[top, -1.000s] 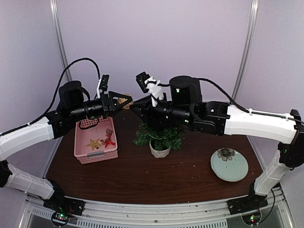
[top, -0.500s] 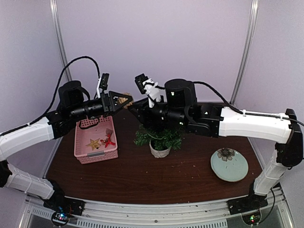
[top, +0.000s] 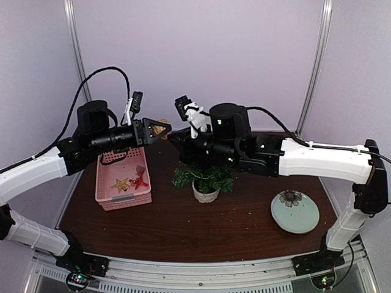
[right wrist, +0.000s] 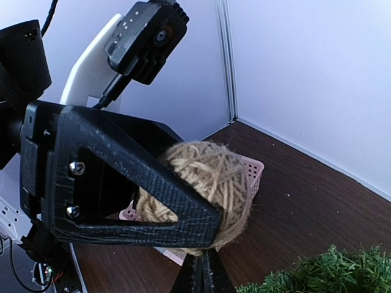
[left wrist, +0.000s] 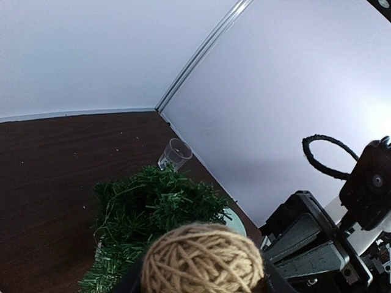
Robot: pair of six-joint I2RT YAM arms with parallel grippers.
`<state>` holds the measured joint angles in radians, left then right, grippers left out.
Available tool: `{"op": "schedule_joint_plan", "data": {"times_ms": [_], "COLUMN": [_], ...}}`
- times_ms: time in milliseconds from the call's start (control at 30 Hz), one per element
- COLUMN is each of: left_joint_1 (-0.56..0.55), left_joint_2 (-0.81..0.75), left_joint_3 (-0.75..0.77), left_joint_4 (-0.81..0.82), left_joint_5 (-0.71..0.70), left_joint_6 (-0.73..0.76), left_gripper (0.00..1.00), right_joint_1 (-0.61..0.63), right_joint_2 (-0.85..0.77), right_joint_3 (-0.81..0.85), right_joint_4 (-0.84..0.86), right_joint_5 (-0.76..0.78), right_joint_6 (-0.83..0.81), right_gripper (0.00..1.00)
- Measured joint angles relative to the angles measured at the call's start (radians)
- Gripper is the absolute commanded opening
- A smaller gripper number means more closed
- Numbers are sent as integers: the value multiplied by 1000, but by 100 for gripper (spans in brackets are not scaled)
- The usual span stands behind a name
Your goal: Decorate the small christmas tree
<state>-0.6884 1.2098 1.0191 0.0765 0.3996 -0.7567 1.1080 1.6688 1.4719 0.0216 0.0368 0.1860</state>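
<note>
**Twine ball held above the tree, both arms meeting in mid-air**

The left gripper (top: 164, 129) is holding a round ball of tan jute twine (left wrist: 204, 257) between its black triangular fingers (right wrist: 122, 183), the jaws standing partly apart around the ball. The right gripper (right wrist: 203, 262) is reaching in from the other side with its jaws pressed fully together – the tips are sitting just below the ball in the right wrist view (whether a strand is pinched between them cannot be told).

The small christmas tree (top: 204, 174), bushy and dark green in its round white pot (top: 206, 194), is standing upright near the middle of the dark brown wooden table (top: 183, 229), beneath the two grippers and apart from them.

To the tree's left a pink perforated plastic basket (top: 125, 199) is holding a gold star ornament (top: 120, 184) and a red ornament (top: 141, 180). To its right – well apart – a pale green round plate (top: 305, 221) is lying flat. A small clear plastic cup (left wrist: 175, 154) is standing behind the tree, near the back wall.
</note>
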Motion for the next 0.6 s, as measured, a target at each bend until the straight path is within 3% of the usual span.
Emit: {"op": "schedule_joint_plan", "data": {"times_ms": [300,600], "left_joint_1": [-25,-51], "left_joint_2": [2,119], "left_joint_3": [5,34], "left_joint_4": [-92,-83], "left_joint_5": [-38,16], "left_joint_6": [58,30], "left_gripper": [28,38], "right_joint_1": [-1,-2], "right_joint_2": [-14,-161], "right_joint_3": [-59,-209], "right_joint_4": [-2,-18], "right_joint_5": [0,62], "right_joint_6": [1,-3], "right_gripper": [0,0]}}
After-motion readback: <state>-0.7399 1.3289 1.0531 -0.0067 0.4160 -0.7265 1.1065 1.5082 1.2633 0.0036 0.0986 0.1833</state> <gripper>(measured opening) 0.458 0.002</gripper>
